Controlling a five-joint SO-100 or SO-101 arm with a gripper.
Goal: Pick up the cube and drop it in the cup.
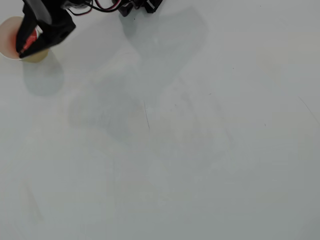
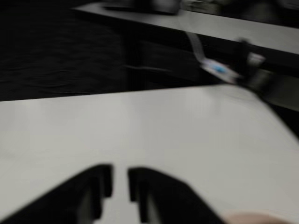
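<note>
Overhead view: arm in top-left corner, gripper (image 1: 24, 50) hanging over the cup (image 1: 10, 37). Cube (image 1: 33, 37) shows as a red sliver behind the jaws, which are closed on nothing. Cube sits in the cup's right part.

Step in hand, by my read: moving away after the drop. To do it well: just move clear, since the cube is already in the cup. Draw away smoothly, w/o nudging the cup; paper cup prob. light and tips easy. Keep wrist steady.

Wrist view: blurred. Two dark fingers (image 2: 100, 186) at bottom edge w/ a thin gap; no cube or cup clearly visible there. Pale patch at bottom right, maybe cup rim, can't say.

Desk (image 1: 200, 150): white, matte, faint scuffs, soft shadows. Cables (image 1: 100, 6) at top edge. Room beyond: dark, another pale bench (image 2: 224, 25) behind w/ unclear clutter.
</note>
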